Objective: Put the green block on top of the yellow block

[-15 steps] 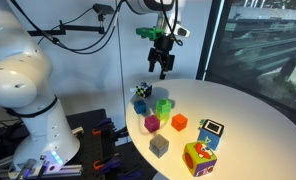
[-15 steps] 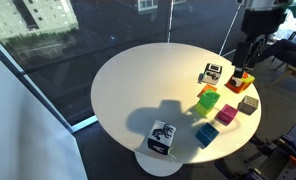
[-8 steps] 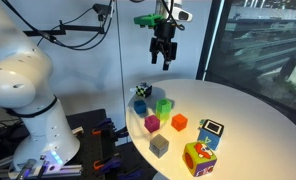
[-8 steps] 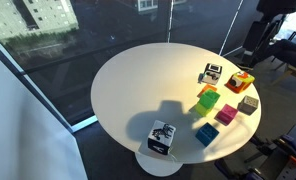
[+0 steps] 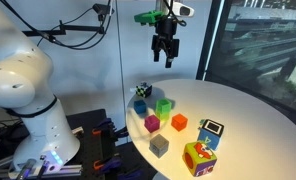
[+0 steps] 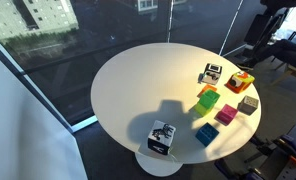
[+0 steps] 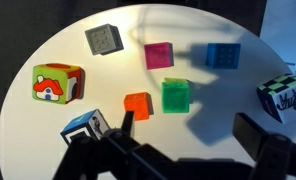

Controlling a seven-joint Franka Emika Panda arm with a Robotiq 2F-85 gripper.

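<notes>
So, quick update: over the last second the gripper point(image 5: 166, 57) has kept climbing and now hangs high over the table point(image 5: 250, 118), well apart from every cube. None of the cubes budged while it rose. In the wrist view its 2 fingers point(image 7: 123, 140) are spread wide with nothing between them, so it's carrying nothing.

The green block point(image 5: 165, 103) sits in the cluster near the table's edge, just beside the orange cube point(image 5: 179, 122) and near the magenta cube point(image 5: 152, 123). It stands a bit taller than its neighbours, and the paler lower part looks to me like the yellow block point(image 5: 162, 113) underneath it. From above, the wrist view shows green with a thin strip of yellow at its edge there and no loose yellow cube anywhere else on the table, which fits. It's all pretty small in the frames, so I can't swear how squarely the 2 line up.

My read: the stacking is already done and the rise is just the arm backing off. All that's left is keeping clear of the stack so it doesn't get knocked.
</notes>
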